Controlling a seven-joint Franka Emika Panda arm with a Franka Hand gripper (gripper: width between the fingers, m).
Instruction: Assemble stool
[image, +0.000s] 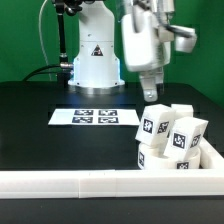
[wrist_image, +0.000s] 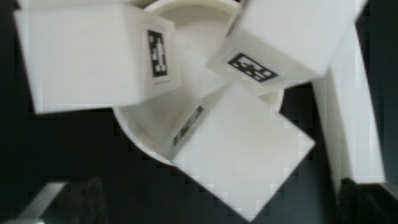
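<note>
Three white blocky legs with black-and-white tags stand bunched together at the exterior view's right: one in front (image: 154, 127), one beside it (image: 187, 139) and one behind (image: 180, 108). In the wrist view the same legs (wrist_image: 84, 55), (wrist_image: 288, 45), (wrist_image: 240, 150) lie over the round white seat (wrist_image: 146, 120), covering most of it. My gripper (image: 149, 92) hangs open just above the cluster, touching nothing. Its dark fingertips only just show at the wrist picture's edge, around the gripper (wrist_image: 214, 208).
A long white L-shaped rail (image: 90, 184) runs along the front of the black table and turns back past the legs at the exterior view's right, seen as the rail (wrist_image: 361, 120) in the wrist view. The marker board (image: 95, 116) lies mid-table before the robot base (image: 95, 60).
</note>
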